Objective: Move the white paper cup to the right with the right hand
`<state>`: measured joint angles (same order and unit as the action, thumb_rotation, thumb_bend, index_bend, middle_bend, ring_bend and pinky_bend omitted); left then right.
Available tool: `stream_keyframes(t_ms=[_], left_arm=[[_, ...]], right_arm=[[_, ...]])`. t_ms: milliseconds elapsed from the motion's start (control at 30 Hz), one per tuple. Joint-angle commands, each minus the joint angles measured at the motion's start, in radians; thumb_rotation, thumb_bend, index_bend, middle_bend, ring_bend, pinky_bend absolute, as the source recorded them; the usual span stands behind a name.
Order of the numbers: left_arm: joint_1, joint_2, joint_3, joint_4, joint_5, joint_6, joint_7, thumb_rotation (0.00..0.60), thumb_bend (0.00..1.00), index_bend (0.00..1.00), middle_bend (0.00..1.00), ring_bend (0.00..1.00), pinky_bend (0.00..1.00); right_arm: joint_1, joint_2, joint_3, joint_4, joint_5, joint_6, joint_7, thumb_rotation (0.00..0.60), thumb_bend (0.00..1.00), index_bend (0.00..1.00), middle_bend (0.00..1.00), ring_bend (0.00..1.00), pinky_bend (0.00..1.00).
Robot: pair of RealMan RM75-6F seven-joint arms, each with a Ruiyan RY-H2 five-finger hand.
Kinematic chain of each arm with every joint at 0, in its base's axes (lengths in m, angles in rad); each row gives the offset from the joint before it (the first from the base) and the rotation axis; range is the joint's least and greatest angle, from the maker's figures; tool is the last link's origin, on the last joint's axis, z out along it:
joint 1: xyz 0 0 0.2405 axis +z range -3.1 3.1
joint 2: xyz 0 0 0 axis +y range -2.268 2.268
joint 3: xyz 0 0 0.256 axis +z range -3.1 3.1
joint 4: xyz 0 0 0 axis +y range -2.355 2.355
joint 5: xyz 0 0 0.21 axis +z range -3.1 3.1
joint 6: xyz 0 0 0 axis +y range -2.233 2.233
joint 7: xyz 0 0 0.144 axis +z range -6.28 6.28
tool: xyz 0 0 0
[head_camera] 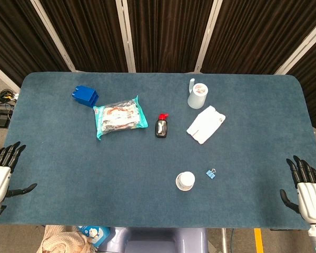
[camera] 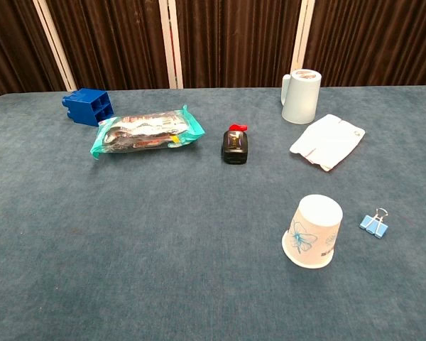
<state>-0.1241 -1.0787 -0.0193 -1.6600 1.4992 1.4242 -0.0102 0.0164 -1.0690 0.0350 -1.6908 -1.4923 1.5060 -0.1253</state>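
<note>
In the head view, the paper cup [head_camera: 185, 181] is set upside down on the tabletop [head_camera: 68, 168] at lower centre, the binder clip [head_camera: 211, 173] just right of it. Above are ranged, left to right, block [head_camera: 85, 96], packet [head_camera: 119, 116], bottle [head_camera: 161, 126], cloth [head_camera: 205, 124]; the mug [head_camera: 197, 94] is placed above the cloth.

Blue table [head_camera: 68, 174] bears cup [camera: 313, 231], clip [camera: 373, 224], mug [camera: 301, 96], cloth [camera: 327, 141], packet [camera: 145, 131], block [camera: 89, 106].

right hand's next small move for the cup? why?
Probably bring the right hand in toward the white paper cup. The hand sits open at the table's near right edge, well apart from the cup, which stands upside down. A blue binder clip lies just right of the cup, so approach around it.
</note>
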Motion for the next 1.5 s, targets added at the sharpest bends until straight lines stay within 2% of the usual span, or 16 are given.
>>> stream_keyframes(t_ms=[33,133,267,433,733,900,1067,1167,1367,1500], left_arm=[[0.0,0.0,0.0,-0.001,0.0,0.001,0.0,0.6,0.0,0.0,0.0,0.0,0.0],[0.001,0.0,0.001,-0.001,0.002,0.002,0.0,0.6,0.0,0.0,0.0,0.0,0.0],[0.003,0.001,0.002,-0.003,0.003,0.004,-0.002,0.6,0.0,0.0,0.0,0.0,0.0],[0.001,0.0,0.001,-0.002,0.003,0.001,-0.01,0.6,0.0,0.0,0.0,0.0,0.0],[-0.008,0.004,-0.001,-0.011,-0.024,-0.031,-0.009,0.6,0.0,0.0,0.0,0.0,0.0],[-0.016,0.002,0.0,-0.021,-0.035,-0.052,0.001,0.6,0.0,0.0,0.0,0.0,0.0],[-0.029,-0.005,-0.005,-0.019,-0.056,-0.082,0.011,0.6,0.0,0.0,0.0,0.0,0.0],[-0.038,-0.008,-0.01,-0.019,-0.075,-0.103,0.008,0.6,0.0,0.0,0.0,0.0,0.0],[-0.047,-0.005,-0.016,-0.02,-0.081,-0.113,0.0,0.6,0.0,0.0,0.0,0.0,0.0],[-0.052,-0.002,-0.018,-0.021,-0.085,-0.123,-0.01,0.6,0.0,0.0,0.0,0.0,0.0]], right_arm=[[0.0,0.0,0.0,0.001,0.0,0.0,0.001,0.6,0.39,0.0,0.0,0.0,0.12],[0.0,0.0,0.001,0.0,0.0,-0.002,0.004,0.6,0.39,0.0,0.0,0.0,0.12],[0.011,0.001,0.006,0.001,-0.014,-0.005,0.025,0.6,0.33,0.0,0.0,0.0,0.12],[0.058,0.027,0.008,-0.006,-0.061,-0.058,0.081,0.6,0.31,0.0,0.0,0.0,0.12],[0.247,0.077,0.037,0.011,-0.204,-0.224,0.235,0.6,0.31,0.0,0.0,0.0,0.13],[0.381,0.059,0.039,0.069,-0.354,-0.283,0.341,0.6,0.31,0.0,0.0,0.0,0.17],[0.468,0.043,0.024,0.118,-0.44,-0.333,0.37,0.6,0.31,0.0,0.0,0.03,0.22],[0.51,0.021,0.016,0.133,-0.449,-0.367,0.393,0.6,0.31,0.0,0.01,0.08,0.27],[0.553,-0.043,0.001,0.142,-0.42,-0.437,0.382,0.6,0.31,0.02,0.11,0.17,0.31],[0.579,-0.084,-0.013,0.133,-0.402,-0.484,0.359,0.6,0.31,0.02,0.11,0.18,0.31]])
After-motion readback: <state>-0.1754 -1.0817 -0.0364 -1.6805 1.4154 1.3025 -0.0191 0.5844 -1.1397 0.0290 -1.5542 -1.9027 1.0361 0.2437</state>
